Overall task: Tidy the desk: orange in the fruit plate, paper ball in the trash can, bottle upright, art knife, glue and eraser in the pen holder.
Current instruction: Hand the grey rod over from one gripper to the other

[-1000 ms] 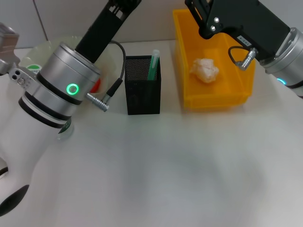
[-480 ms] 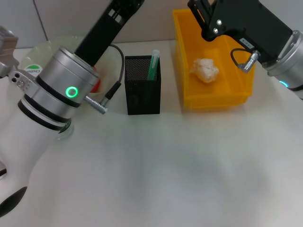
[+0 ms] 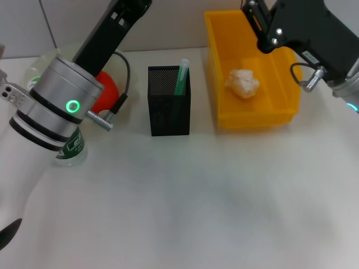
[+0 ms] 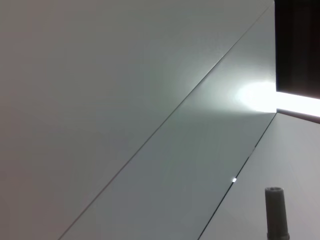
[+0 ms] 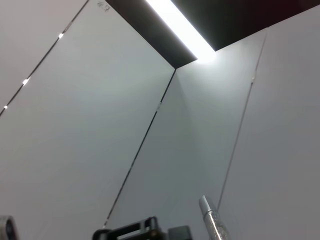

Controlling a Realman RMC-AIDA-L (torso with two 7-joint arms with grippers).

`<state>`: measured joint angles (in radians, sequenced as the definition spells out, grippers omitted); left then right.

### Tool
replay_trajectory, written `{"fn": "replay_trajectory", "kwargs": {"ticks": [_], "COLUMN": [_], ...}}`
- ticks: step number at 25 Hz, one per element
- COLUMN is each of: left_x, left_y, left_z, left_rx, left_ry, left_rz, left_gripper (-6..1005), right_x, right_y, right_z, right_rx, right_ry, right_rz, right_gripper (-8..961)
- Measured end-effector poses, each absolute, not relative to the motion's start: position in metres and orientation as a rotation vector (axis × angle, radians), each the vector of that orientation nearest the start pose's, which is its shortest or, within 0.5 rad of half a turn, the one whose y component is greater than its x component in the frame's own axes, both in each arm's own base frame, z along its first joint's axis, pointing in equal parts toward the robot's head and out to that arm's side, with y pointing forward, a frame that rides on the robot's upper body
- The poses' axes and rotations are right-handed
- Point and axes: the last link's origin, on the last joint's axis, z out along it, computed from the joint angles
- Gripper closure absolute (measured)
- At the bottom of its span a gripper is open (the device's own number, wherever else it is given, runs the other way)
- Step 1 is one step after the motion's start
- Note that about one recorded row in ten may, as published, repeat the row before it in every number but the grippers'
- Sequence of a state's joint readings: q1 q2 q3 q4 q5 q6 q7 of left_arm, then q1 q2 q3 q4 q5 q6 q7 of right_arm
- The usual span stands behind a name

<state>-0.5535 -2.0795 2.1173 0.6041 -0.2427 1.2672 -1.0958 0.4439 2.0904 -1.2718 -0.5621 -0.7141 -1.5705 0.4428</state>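
1. The task looked close to finished. The paper ball (image 3: 242, 83) lay in the trash can (image 3: 252, 84), the orange (image 3: 104, 92) sat in the fruit plate (image 3: 47, 60), and a green-tipped item (image 3: 181, 77) stood in the pen holder (image 3: 169, 101).
2. The bottle (image 3: 71, 148) stood just below the left arm's wrist (image 3: 53, 112); only its green label showed, so I judged it upright but could not confirm it.
3. Neither pincer was visible in the head view, and both wrist views showed only wall and ceiling, so whether each was spread or pressed together could not be told.
4. The next move probably called for reaching the left arm in over the pen holder with its pincer open and drawing the right arm away without knocking the bottle or the mesh cup on the surface (image 3: 213, 196).
5. Compared with a second earlier, the left arm had swung up and outward, uncovering most of the orange and the bottle label, and the right arm had drawn back toward its own side, off the bin.
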Motion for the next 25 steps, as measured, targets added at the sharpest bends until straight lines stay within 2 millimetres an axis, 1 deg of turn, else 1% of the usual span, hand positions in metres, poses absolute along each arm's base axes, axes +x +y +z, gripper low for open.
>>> {"fn": "replay_trajectory", "kwargs": {"ticks": [9, 11, 13, 14, 15, 19, 20, 21, 24, 25], "left_x": [-0.138, -0.138, -0.137, -0.137, -0.135, -0.134, -0.134, -0.135, -0.135, -0.139], "left_y": [0.356, 0.355, 0.354, 0.354, 0.352, 0.351, 0.349, 0.349, 0.349, 0.349], "left_z": [-0.037, -0.038, -0.039, -0.039, -0.042, -0.044, -0.046, -0.047, -0.047, -0.046], "left_rx": [-1.962, -1.986, -2.028, -2.028, -2.093, -2.147, -2.225, -2.262, -2.299, -2.358], "left_ry": [-0.903, -0.865, -0.81, -0.81, -0.749, -0.707, -0.633, -0.596, -0.559, -0.496], "left_rz": [-1.838, -1.813, -1.783, -1.783, -1.745, -1.71, -1.65, -1.62, -1.588, -1.525], "left_gripper": [184, 184, 184, 184, 184, 184, 184, 184, 184, 184], "right_x": [0.206, 0.214, 0.216, 0.218, 0.22, 0.229, 0.231, 0.233, 0.238, 0.239], "right_y": [0.33, 0.328, 0.327, 0.326, 0.326, 0.325, 0.325, 0.325, 0.323, 0.323], "right_z": [0.042, 0.046, 0.046, 0.047, 0.047, 0.05, 0.05, 0.051, 0.054, 0.054], "right_rx": [-1.863, -1.851, -1.848, -1.848, -1.849, -1.869, -1.875, -1.883, -1.909, -1.921], "right_ry": [-0.261, -0.243, -0.237, -0.231, -0.224, -0.183, -0.179, -0.176, -0.163, -0.156], "right_rz": [1.208, 1.188, 1.18, 1.174, 1.165, 1.135, 1.127, 1.118, 1.097, 1.09], "right_gripper": [803, 803, 803, 803, 803, 804, 804, 804, 804, 804]}}
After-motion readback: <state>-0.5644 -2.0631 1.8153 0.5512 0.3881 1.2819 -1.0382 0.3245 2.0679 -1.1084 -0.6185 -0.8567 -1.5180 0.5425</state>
